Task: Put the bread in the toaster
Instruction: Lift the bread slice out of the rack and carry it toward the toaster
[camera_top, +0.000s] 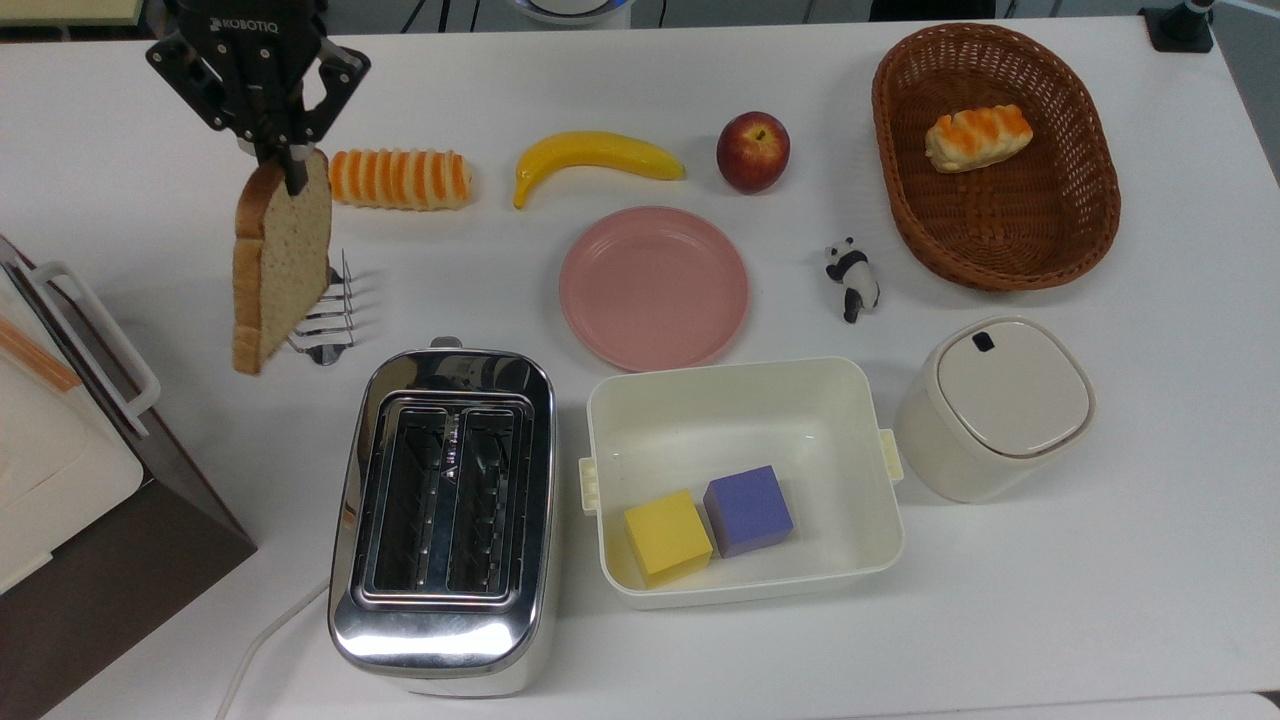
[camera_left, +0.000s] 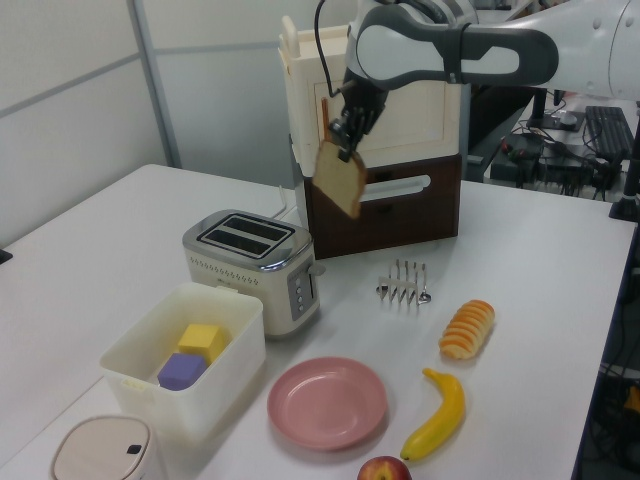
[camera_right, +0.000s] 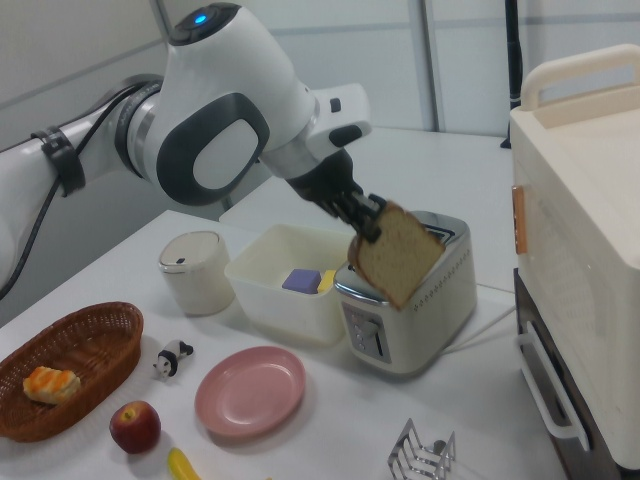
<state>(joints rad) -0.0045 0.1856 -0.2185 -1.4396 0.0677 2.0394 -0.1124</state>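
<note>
The bread (camera_top: 278, 262) (camera_left: 339, 176) (camera_right: 398, 254), a tan slice with a darker crust, hangs tilted in the air. My gripper (camera_top: 290, 165) (camera_left: 347, 140) (camera_right: 373, 222) is shut on its upper edge. The slice is held high above the table, over the wire toast rack (camera_top: 322, 309) (camera_left: 404, 284) in the top view. The chrome two-slot toaster (camera_top: 443, 515) (camera_left: 253, 266) (camera_right: 421, 295) stands on the table below, its two slots empty, toward the bottom of the top view from the bread.
A cream and brown cabinet (camera_top: 60, 460) (camera_left: 385, 130) (camera_right: 580, 250) stands close beside the toaster. A white bin (camera_top: 742, 480) with yellow and purple cubes sits next to the toaster. Striped roll (camera_top: 400, 178), banana (camera_top: 595, 158), apple (camera_top: 752, 150), pink plate (camera_top: 654, 286), panda figure (camera_top: 851, 277), wicker basket (camera_top: 1070, 230), lidded pot (camera_top: 995, 405).
</note>
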